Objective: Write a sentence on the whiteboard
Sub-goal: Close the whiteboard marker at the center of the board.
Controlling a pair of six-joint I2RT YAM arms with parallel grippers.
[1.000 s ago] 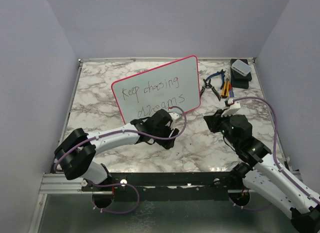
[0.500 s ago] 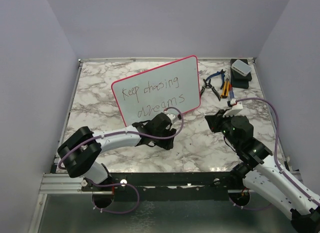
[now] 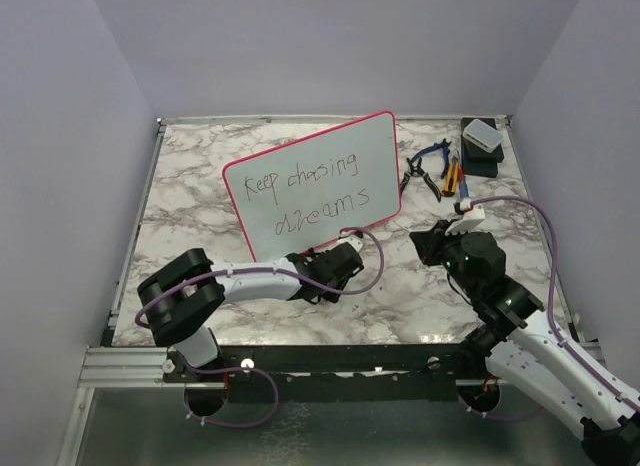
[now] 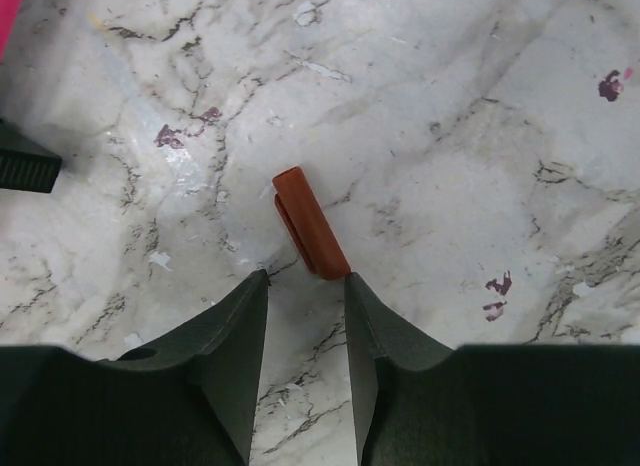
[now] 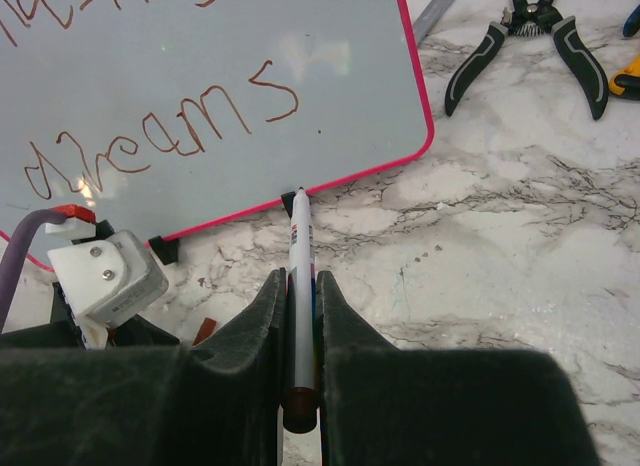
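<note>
1. Between the parted jaws of the left pincer (image 4: 305,279), right at their mouth, sits the near end of a red-brown cap (image 4: 308,224) that lies on the marble surface (image 4: 450,136); the jaws are not clamped on it.
2. Just beyond that pincer, the whiteboard (image 3: 375,146) stands tilted back, bearing the sentence (image 3: 305,186) "Keep chasing dreams" in two lines.
3. The right pincer (image 5: 300,281) is clamped on a white pen (image 5: 298,236), whose tip points at the board's lower edge just ahead.
4. Ahead and right of it lie pliers (image 5: 527,11).
</note>
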